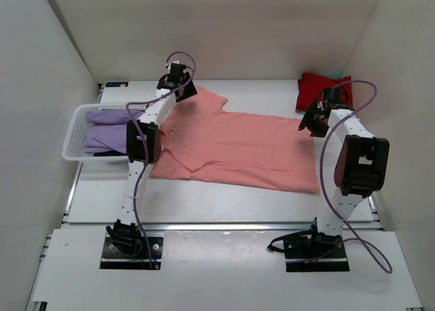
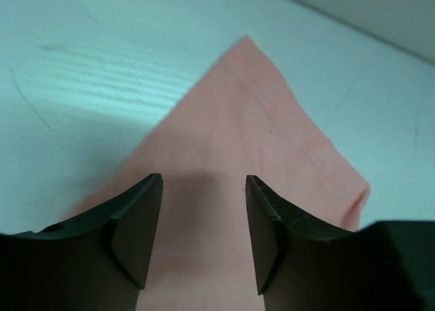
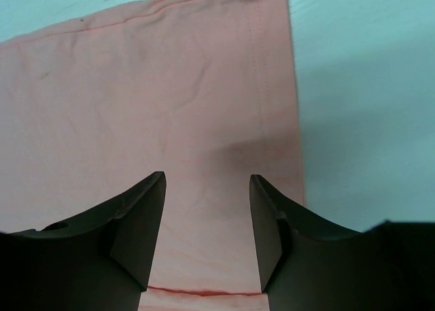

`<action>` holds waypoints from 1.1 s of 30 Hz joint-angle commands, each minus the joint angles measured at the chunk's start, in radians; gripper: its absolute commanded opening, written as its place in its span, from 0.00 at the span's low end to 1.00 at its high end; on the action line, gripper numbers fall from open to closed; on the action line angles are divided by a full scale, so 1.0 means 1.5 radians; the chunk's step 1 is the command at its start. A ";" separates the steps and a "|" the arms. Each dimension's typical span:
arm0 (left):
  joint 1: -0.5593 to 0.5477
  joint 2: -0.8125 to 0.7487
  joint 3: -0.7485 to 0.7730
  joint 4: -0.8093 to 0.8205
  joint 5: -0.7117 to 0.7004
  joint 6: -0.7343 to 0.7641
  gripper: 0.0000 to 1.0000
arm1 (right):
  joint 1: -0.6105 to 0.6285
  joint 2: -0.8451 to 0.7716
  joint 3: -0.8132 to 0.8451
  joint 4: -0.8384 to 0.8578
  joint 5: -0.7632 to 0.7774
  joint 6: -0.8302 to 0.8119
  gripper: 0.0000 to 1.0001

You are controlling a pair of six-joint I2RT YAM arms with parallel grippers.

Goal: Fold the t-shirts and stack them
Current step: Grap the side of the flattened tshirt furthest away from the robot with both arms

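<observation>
A salmon-pink t-shirt (image 1: 231, 148) lies spread flat across the middle of the table, collar to the left, hem to the right. My left gripper (image 1: 182, 88) is open just above its far left sleeve, which shows in the left wrist view (image 2: 231, 141). My right gripper (image 1: 314, 124) is open over the far right hem corner, seen in the right wrist view (image 3: 170, 107). Neither gripper holds cloth. A red t-shirt (image 1: 321, 90) lies folded at the far right. Lavender-purple t-shirts (image 1: 112, 131) lie in the basket.
A white plastic lattice basket (image 1: 76, 138) stands at the left edge of the table. White walls close in the table on the left, far and right sides. The arm bases sit at the near edge.
</observation>
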 commanded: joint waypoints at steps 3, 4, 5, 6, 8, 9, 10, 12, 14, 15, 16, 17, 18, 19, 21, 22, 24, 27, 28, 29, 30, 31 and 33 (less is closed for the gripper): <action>0.026 -0.001 0.029 0.094 -0.098 0.017 0.64 | 0.004 0.023 0.048 -0.004 -0.007 -0.002 0.51; 0.035 0.016 0.042 0.080 -0.088 0.002 0.65 | 0.002 0.026 0.054 -0.008 -0.004 -0.004 0.50; 0.044 0.023 0.053 0.077 -0.066 -0.003 0.65 | 0.001 0.038 0.068 -0.012 0.001 0.002 0.50; 0.045 0.037 0.056 0.059 -0.050 -0.021 0.65 | 0.000 0.048 0.071 -0.024 0.002 -0.003 0.50; 0.047 0.045 0.062 0.035 -0.026 -0.031 0.65 | 0.000 0.056 0.093 -0.027 0.004 -0.004 0.51; 0.048 0.049 0.054 0.030 -0.027 -0.026 0.64 | -0.003 0.059 0.103 -0.035 0.004 -0.001 0.51; 0.041 0.052 0.054 0.029 -0.024 -0.018 0.65 | -0.006 0.067 0.106 -0.035 0.003 -0.008 0.51; 0.035 0.052 0.038 0.028 -0.014 -0.015 0.64 | -0.006 0.076 0.125 -0.037 0.004 -0.008 0.51; 0.032 0.060 0.036 0.022 0.000 -0.018 0.64 | -0.002 0.085 0.134 -0.041 0.010 -0.006 0.51; 0.031 0.067 0.039 0.022 0.017 -0.023 0.65 | -0.005 0.091 0.136 -0.044 0.009 -0.009 0.51; 0.029 0.074 0.049 0.016 0.020 -0.023 0.64 | -0.006 0.092 0.138 -0.047 0.015 -0.012 0.51; 0.028 0.077 0.057 0.014 0.029 -0.023 0.64 | -0.009 0.099 0.143 -0.052 0.016 -0.006 0.51; 0.025 0.075 0.065 0.014 0.039 -0.022 0.64 | -0.008 0.105 0.145 -0.052 0.025 -0.007 0.53; 0.023 0.082 0.065 0.015 0.049 -0.021 0.64 | -0.011 0.112 0.154 -0.060 0.036 -0.004 0.53; 0.015 0.080 0.059 0.022 0.068 -0.018 0.63 | -0.016 0.131 0.168 -0.075 0.055 0.008 0.55; 0.015 0.081 0.057 0.017 0.072 -0.017 0.63 | -0.018 0.145 0.184 -0.086 0.061 0.012 0.55; 0.010 0.082 0.057 0.004 0.081 -0.010 0.61 | -0.026 0.166 0.204 -0.099 0.059 0.027 0.57; 0.009 0.083 0.053 -0.009 0.092 -0.012 0.45 | -0.031 0.188 0.230 -0.098 0.059 0.047 0.74; 0.009 0.082 0.050 -0.015 0.099 -0.014 0.18 | -0.037 0.190 0.226 -0.090 0.056 0.053 0.75; 0.017 0.084 0.049 -0.017 0.106 -0.022 0.04 | -0.036 0.195 0.230 -0.083 0.053 0.060 0.77; 0.021 0.083 0.048 -0.022 0.112 -0.031 0.00 | -0.039 0.195 0.228 -0.073 0.045 0.065 0.77; 0.021 0.084 0.045 -0.011 0.131 -0.033 0.00 | -0.040 0.204 0.229 -0.065 0.037 0.068 0.77; 0.031 0.085 0.049 -0.005 0.152 -0.053 0.00 | -0.042 0.219 0.247 -0.068 0.030 0.074 0.77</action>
